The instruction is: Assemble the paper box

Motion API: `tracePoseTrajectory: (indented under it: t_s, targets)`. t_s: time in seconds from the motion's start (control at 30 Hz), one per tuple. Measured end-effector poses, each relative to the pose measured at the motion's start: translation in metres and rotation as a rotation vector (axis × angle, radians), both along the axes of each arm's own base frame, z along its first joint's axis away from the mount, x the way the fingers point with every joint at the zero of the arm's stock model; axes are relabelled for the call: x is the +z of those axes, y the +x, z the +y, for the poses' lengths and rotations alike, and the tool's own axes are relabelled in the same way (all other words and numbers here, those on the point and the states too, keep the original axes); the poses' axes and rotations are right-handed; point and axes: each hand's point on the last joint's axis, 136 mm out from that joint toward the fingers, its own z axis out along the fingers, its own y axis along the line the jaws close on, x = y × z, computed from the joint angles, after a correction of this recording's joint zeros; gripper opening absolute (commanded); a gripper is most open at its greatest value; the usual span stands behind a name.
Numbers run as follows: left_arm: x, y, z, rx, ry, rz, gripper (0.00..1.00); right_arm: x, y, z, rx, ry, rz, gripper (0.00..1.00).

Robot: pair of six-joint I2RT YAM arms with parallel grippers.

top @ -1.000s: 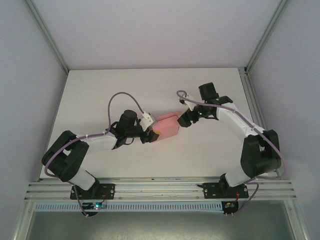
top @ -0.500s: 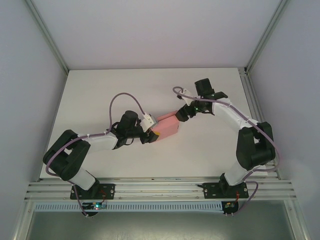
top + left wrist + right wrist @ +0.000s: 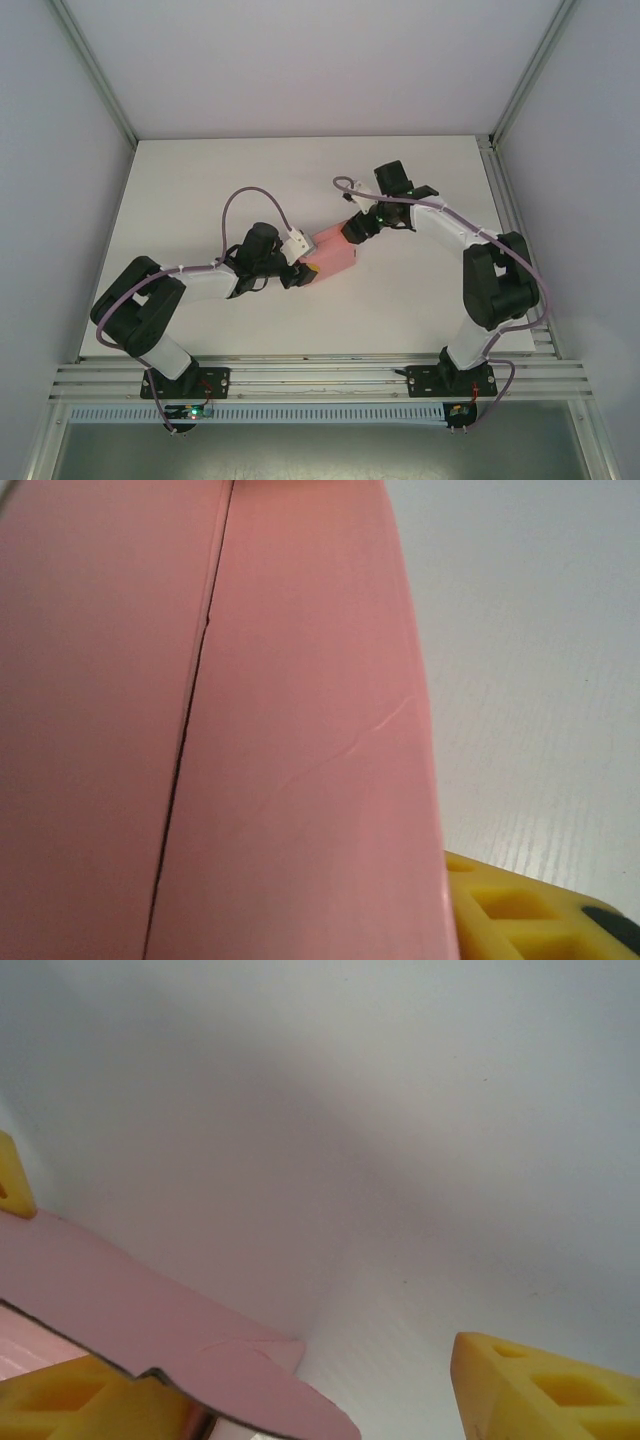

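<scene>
At the centre of the overhead view we find the paper box (image 3: 333, 252), a pink block already folded into shape, set between our two grippers over the white table (image 3: 200, 180). The left gripper (image 3: 306, 270) is clamped on its lower-left end, and the right gripper (image 3: 352, 230) meets its upper-right end. Across the left wrist view the box's pink wall spreads from the left edge past the middle. A dark seam (image 3: 190, 730) runs down it, and one yellow pad (image 3: 520, 915) is tucked against its lower right corner. Low in the right wrist view a loose pink flap (image 3: 150, 1310) crosses the lower left over one yellow finger (image 3: 10, 1180). The other finger sits well apart at lower right, so these jaws stand open with nothing pinched. We judge the step in hand to be closing that end flap; next we need to press it inward and tuck it while the left side holds firm.
</scene>
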Motion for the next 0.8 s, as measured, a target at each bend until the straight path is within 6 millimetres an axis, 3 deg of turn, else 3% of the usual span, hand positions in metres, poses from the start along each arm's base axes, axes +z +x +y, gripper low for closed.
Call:
tracePoseTrajectory:
  t_s: [0.33,0.43,0.57,0.7,0.8]
  targets:
    - [-0.003,0.006,-0.010,-0.051,0.040,-0.038,0.47,0.007,-0.015,-0.020,-0.172,-0.040,-0.075,0.71]
    - [-0.002,0.011,-0.013,-0.069,0.056,-0.050,0.47,0.014,-0.032,-0.028,-0.188,-0.026,-0.064,0.73]
    - [-0.001,0.013,-0.015,-0.090,0.072,-0.066,0.47,0.038,-0.049,-0.036,-0.181,0.054,-0.087,0.73]
    - [0.000,0.010,-0.017,-0.127,0.073,-0.065,0.47,0.068,-0.043,-0.052,-0.196,0.107,-0.175,0.72]
    - [0.000,0.007,-0.019,-0.153,0.075,-0.054,0.47,0.069,-0.038,-0.057,-0.168,0.094,-0.201,0.71]
